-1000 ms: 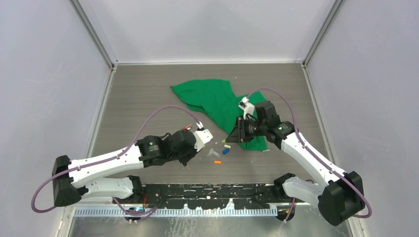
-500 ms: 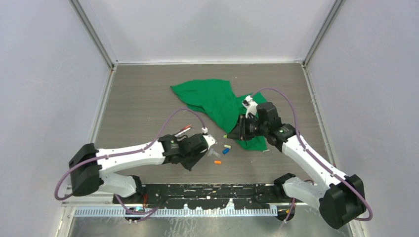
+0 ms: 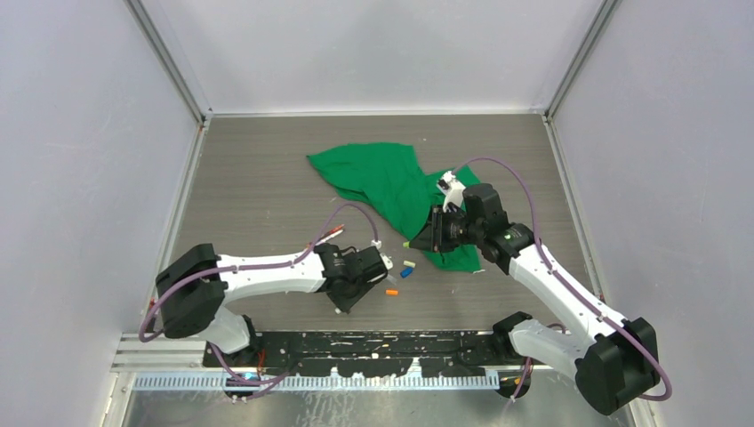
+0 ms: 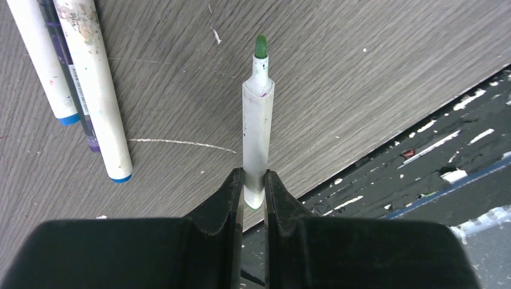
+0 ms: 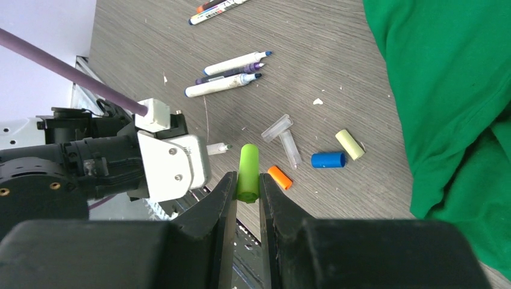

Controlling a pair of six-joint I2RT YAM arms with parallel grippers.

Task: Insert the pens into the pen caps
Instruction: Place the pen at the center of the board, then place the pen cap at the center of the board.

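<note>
Compared with a second ago, the left arm has swung its elbow inward. Its wrist has slid a bit toward the front edge and now sits right next to the loose caps. The left pincer (image 4: 253, 183) is pinching a white pen with a green tip (image 4: 258, 120) by its back end, tip pointing out over the surface (image 4: 361, 90). The right arm has hardly budged. The right pincer (image 5: 246, 180) is clamped on a lime-green cap (image 5: 247, 168), held by the near edge of the green cloth (image 5: 446, 90). Lying loose on the surface are an orange cap (image 5: 279, 177), a blue cap (image 5: 328, 159), a pale yellow cap (image 5: 349, 144) and two clear caps (image 5: 290, 149). Three more pens (image 5: 229, 72) lie side by side.
</note>
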